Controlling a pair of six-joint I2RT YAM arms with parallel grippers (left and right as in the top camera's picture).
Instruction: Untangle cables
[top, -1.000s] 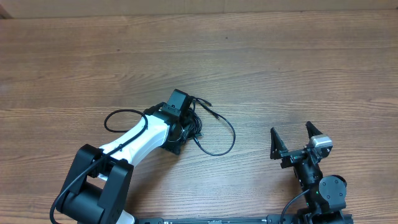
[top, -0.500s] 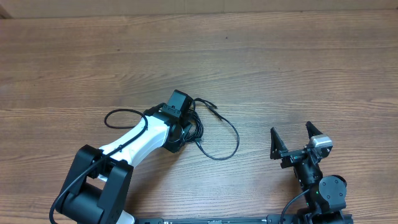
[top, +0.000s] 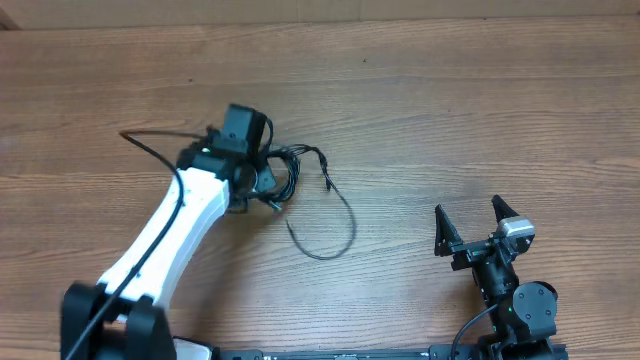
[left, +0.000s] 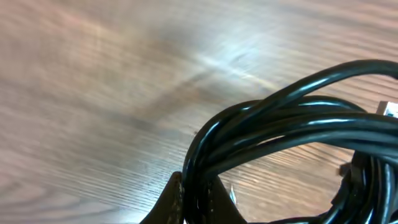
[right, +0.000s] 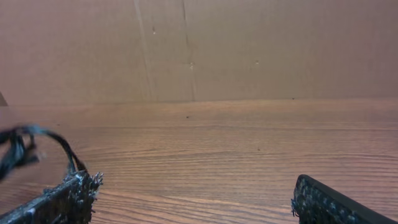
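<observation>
Your left gripper (top: 264, 182) clamps the cables (left: 280, 127), all bunched; right gripper (top: 470, 222) parked, spread wide. Separation hardly begun.

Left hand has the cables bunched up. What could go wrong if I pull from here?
1. The left hand pinches several strands of the cables at once, so a pull may tighten the tangle instead of freeing one cord.
2. The right hand sits open, apart from them; with nothing anchoring it, the trailing loop may simply slide along the table.
</observation>
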